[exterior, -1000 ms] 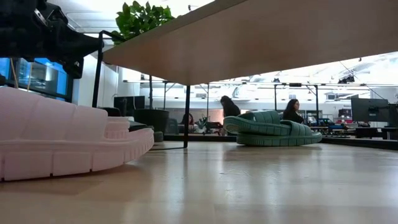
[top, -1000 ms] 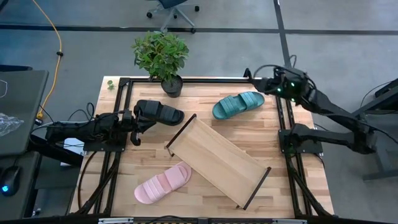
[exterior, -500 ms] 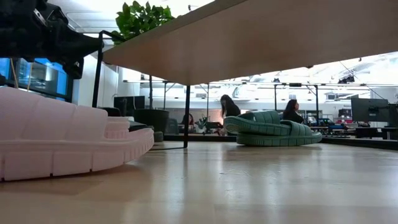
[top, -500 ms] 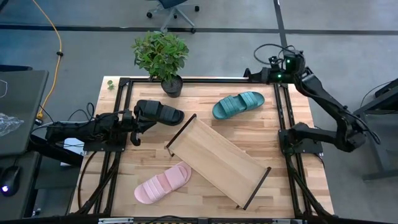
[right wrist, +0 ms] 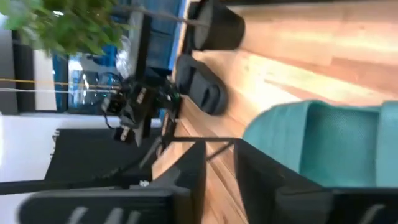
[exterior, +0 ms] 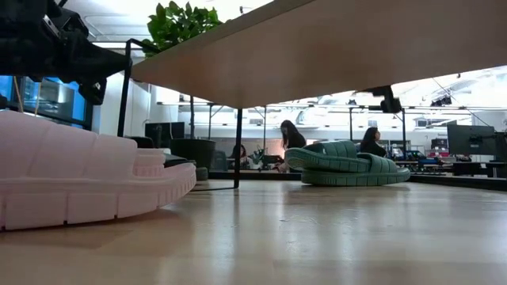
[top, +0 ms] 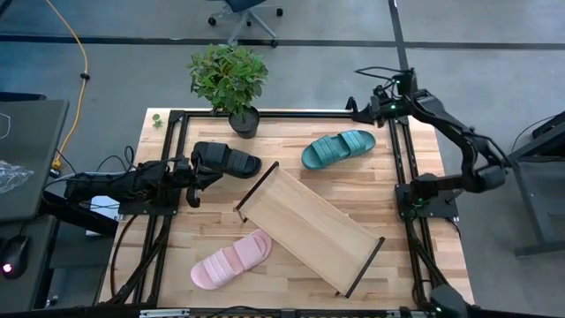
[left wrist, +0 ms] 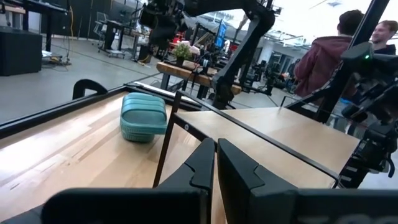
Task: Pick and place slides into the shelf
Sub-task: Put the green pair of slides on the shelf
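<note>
The teal slide [top: 338, 148] lies sole-down near the table's far right; it also shows in the low view [exterior: 348, 164] and the right wrist view [right wrist: 323, 143]. The black slide [top: 228, 160] lies at the far left, the pink slide [top: 231, 261] near the front. The shelf [top: 305, 225] stands slantwise mid-table on its black end frames. My right gripper [top: 355, 109], open, hovers just beyond the teal slide's far end [right wrist: 217, 171]. My left gripper [top: 201, 174], shut, waits beside the black slide's left end [left wrist: 216, 163].
A potted plant [top: 228, 78] stands at the far edge, just behind the black slide. A black metal frame [top: 168, 132] runs around the tabletop. People [left wrist: 323, 59] are in the room beyond the table. Bare wood lies between the shelf and the teal slide.
My right arm has stretched out toward the table's far edge and lowered its gripper, which now comes into the low view from above, over the teal slide. The slides, the shelf and my left arm have kept still.
</note>
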